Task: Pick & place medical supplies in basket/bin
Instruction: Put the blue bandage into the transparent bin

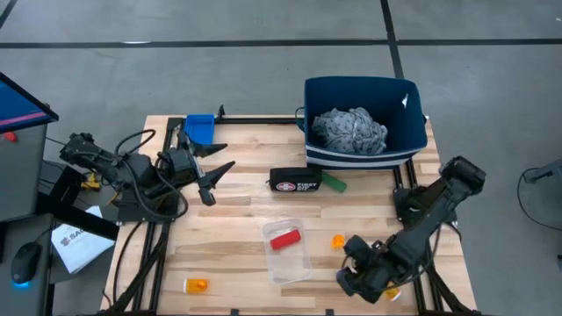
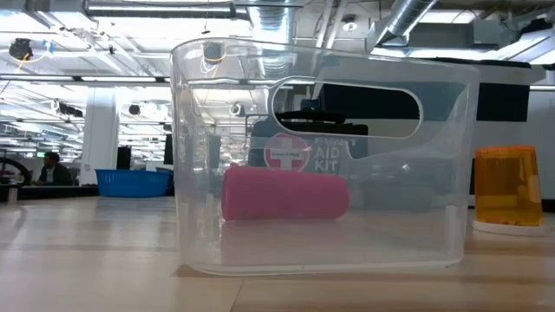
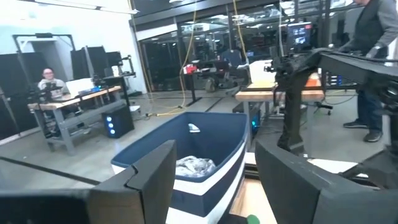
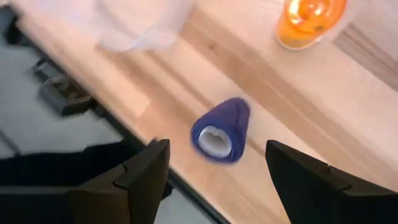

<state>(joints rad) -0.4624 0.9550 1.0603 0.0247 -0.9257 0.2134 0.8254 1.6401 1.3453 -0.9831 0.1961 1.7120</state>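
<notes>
R gripper (image 1: pixel 358 279) sits low at the near edge of the table (image 1: pixel 237 219), fingers (image 4: pixel 144 169) spread apart, nothing between them. Blue roll (image 4: pixel 222 129) lies on its side just ahead of the fingertips, hollow core facing the wrist cam, close to the table edge. Beyond the roll: orange pill bottle (image 4: pixel 310 20), upright. Nothing blocks the path from fingers to roll.

L gripper (image 1: pixel 211 171) is raised at the far-left side of the table, fingers (image 3: pixel 146 180) half open, empty. Ahead of it, well apart: navy bin (image 1: pixel 364 121) w/ white stripes at its base, grey cloth (image 1: pixel 351 130) already inside. Between L gripper and bin lie a black first-aid pouch (image 1: pixel 295 180) and a green roll (image 1: pixel 333 182), both just in front of the bin. Small blue basket (image 1: pixel 199 128) sits just behind L gripper.

Clear plastic tub (image 1: pixel 286 250) is beside R gripper, toward table centre, w/ red roll (image 1: pixel 284 239) inside. Second orange bottle (image 1: pixel 195 285) lies on its side far off at the near-left corner.

Surface: light wood planks on a black frame; grey floor around.

Low view alone shows the tub's handle cut-out and the red roll (image 2: pixel 286 193) resting on the tub floor. L wrist and low views show the room: desks, monitors, a seated person (image 3: pixel 51 79).
</notes>
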